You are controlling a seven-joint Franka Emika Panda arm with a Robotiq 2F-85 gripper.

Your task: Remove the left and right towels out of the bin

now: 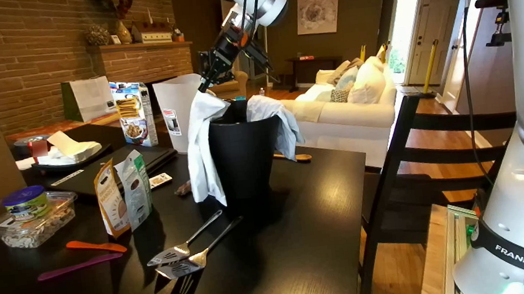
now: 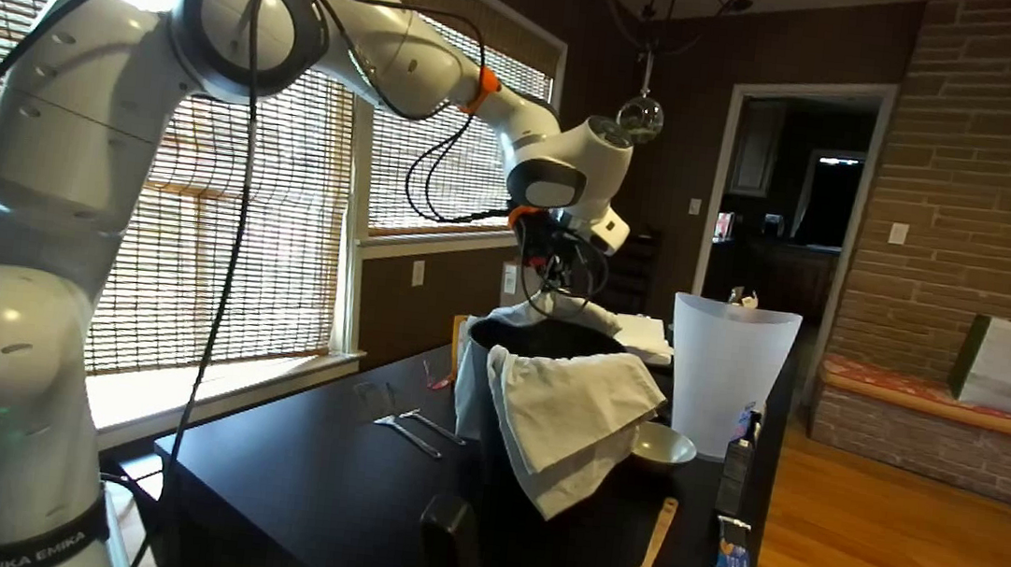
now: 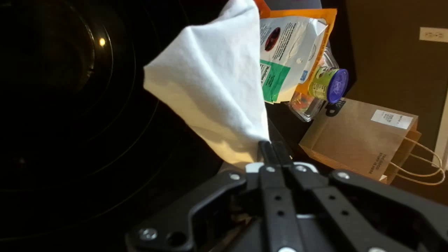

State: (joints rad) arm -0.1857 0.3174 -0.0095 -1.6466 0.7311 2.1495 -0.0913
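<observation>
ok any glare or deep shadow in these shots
In an exterior view, the window is partly washed out; in an exterior view, the table shows sheen; in the wrist view, the bin is nearly black inside apart from a small highlight.

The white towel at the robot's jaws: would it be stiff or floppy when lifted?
Probably floppy: the towel hangs in soft folds down the outside of the bin. It looks thin, so likely light. Its long hanging end might drag along the bin's side.
</observation>
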